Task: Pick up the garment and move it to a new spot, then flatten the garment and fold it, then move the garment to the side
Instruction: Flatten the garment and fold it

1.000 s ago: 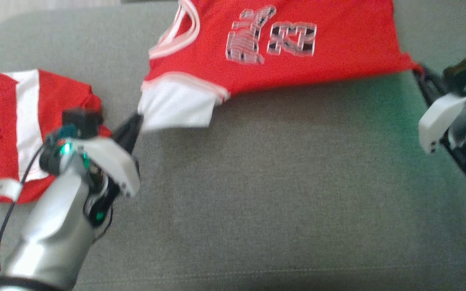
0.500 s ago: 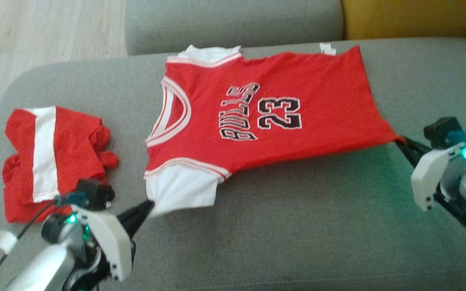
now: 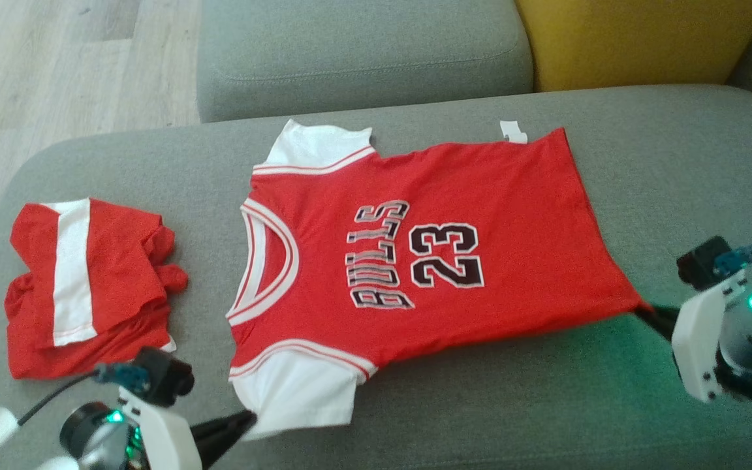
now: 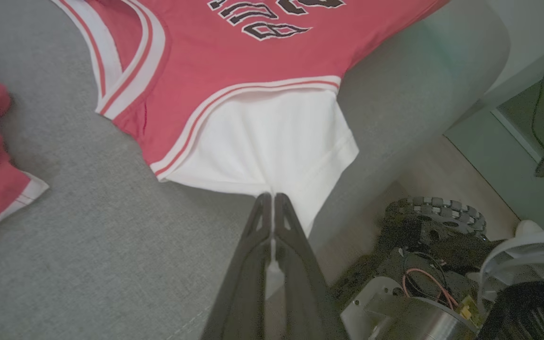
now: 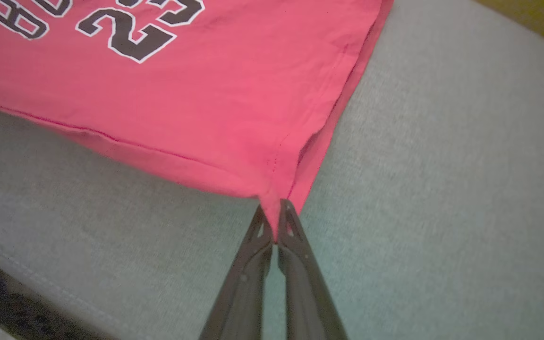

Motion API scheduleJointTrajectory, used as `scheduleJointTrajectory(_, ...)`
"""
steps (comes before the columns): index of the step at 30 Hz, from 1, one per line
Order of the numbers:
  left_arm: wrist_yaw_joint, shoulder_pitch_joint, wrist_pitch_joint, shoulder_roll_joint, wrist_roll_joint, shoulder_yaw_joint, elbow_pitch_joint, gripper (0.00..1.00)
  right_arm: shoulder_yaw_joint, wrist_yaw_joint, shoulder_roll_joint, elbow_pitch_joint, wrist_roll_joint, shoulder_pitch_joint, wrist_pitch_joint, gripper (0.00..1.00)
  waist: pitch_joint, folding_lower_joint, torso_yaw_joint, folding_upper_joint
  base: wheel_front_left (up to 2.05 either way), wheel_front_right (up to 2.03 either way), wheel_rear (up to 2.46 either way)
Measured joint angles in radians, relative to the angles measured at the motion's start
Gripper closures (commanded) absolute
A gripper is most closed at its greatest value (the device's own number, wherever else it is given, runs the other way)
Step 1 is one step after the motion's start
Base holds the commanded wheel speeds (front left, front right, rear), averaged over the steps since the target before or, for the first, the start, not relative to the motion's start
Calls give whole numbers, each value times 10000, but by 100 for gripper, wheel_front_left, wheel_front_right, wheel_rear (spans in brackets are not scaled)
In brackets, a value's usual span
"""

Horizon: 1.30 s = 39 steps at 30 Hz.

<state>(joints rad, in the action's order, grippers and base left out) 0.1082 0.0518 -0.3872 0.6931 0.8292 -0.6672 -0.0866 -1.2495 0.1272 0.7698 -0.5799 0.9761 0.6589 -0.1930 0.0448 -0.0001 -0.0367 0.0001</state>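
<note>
Jersey work on a grey sofa (image 3: 480,405): at 9 o'clock in the head view lies one folded red-and-white garment (image 3: 82,281), well apart from the action. At 7 o'clock the left gripper (image 3: 249,416), fingers pinched shut on the white sleeve (image 3: 297,398), has the red jersey (image 3: 428,261) spreading away toward 1 o'clock. The jersey lies flat mid-cushion, long axis running 9 to 3 o'clock, collar (image 3: 265,261) at 9. At 3 o'clock the right gripper (image 3: 645,311) clamps the hem corner (image 5: 272,198), with the cloth lying toward 10 o'clock. Each arm is nearest its own end, so a fold likely starts from these near corners. Count: two garments, two grippers, one yellow cushion (image 3: 630,39).
</note>
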Motion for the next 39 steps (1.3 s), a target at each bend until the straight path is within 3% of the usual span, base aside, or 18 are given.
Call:
scheduleJointTrajectory(4, -111, -307, -393, 324, 211, -23, -522, 100, -178, 0, 537, 968, 656, -289, -903, 100, 22, 0, -38, 0, 0, 0, 0)
scheduleJointTrajectory(9, -207, -214, -424, 568, 88, 69, -771, 100, -259, 0, 940, 1488, 784, -267, -1149, 100, -144, 0, -100, 0, 0, 0, 0)
scheduleJointTrajectory(17, -276, 757, -433, 564, -140, 313, -740, 100, -261, 0, 941, 1429, 688, 342, -1028, 100, -635, 0, -174, 0, 0, 0, 0)
scheduleJointTrajectory(27, 23, 2572, -759, 520, -366, 278, -109, 100, -286, 0, 882, 1020, 504, 1310, -884, 100, -1547, 1, -243, 0, 0, 0, 0)
scheduleJointTrajectory(39, 165, 4846, -936, 244, -782, -692, 1505, 100, -349, 0, 370, 583, -25, 2007, -782, 100, -2402, 1, -440, 0, 0, 0, 0)
